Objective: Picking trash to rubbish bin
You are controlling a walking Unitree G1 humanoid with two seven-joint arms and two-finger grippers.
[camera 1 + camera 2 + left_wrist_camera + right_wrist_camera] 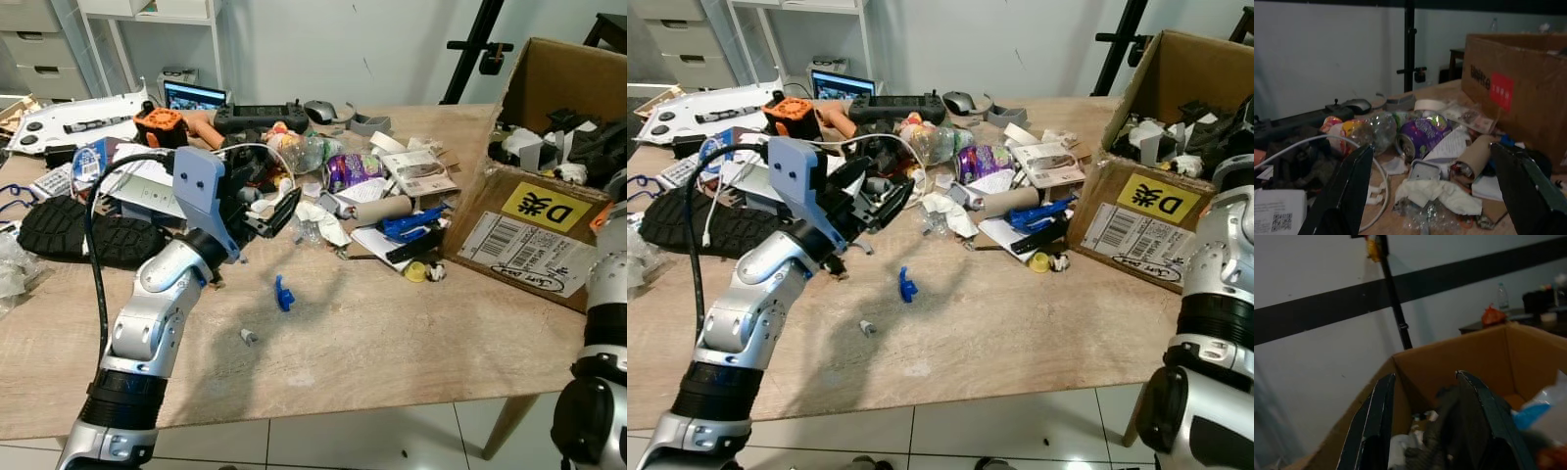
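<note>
Currently left gripper (277, 213), fingers wide and empty, faces crumpled white tissue (315, 217) mid-frame; right gripper (1427, 423), fingers parted, hangs over brown cardboard box (534, 230); nearby white cable (1374, 171) risks snagging.

- Showing a black "D" and a Chinese character on a yellow label (547, 206), stuck to the cardboard box (519, 240).
- Carrying a barcode sticker (517, 250) below it, print too small to read.
- Displaying a QR code on white packaging (1278, 215), text unreadable.

Head views bright, sharp; wrist views dim, soft.
</note>
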